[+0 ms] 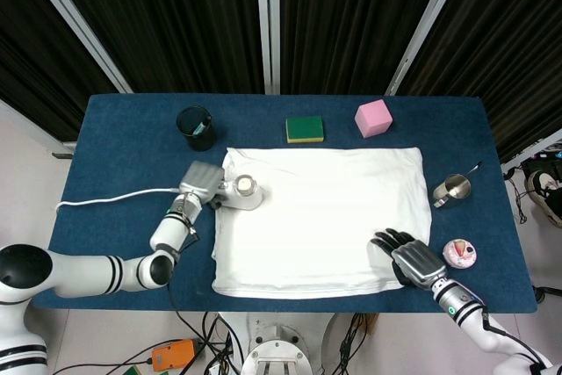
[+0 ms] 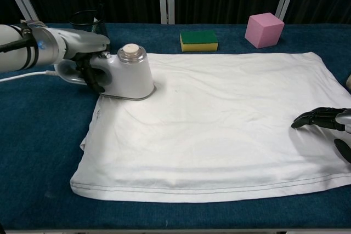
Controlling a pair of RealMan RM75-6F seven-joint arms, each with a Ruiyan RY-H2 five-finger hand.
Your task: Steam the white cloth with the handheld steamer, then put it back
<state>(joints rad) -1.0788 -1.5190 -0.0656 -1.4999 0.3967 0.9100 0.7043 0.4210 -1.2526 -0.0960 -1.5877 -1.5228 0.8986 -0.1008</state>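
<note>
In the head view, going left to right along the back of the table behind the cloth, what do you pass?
Black cup → green sponge → pink cube.

White cloth (image 2: 219, 119) on navy blue table (image 2: 38, 135). Steamer (image 2: 129, 75) white with clear cap, white cord (image 1: 114, 199). Sponge (image 2: 198, 40) green over yellow. Cube (image 2: 264, 29) pink. Cup (image 1: 195, 127) black. Metal cup (image 1: 454, 188) silver. Right robot hand (image 1: 413, 259) grey and black.
</note>
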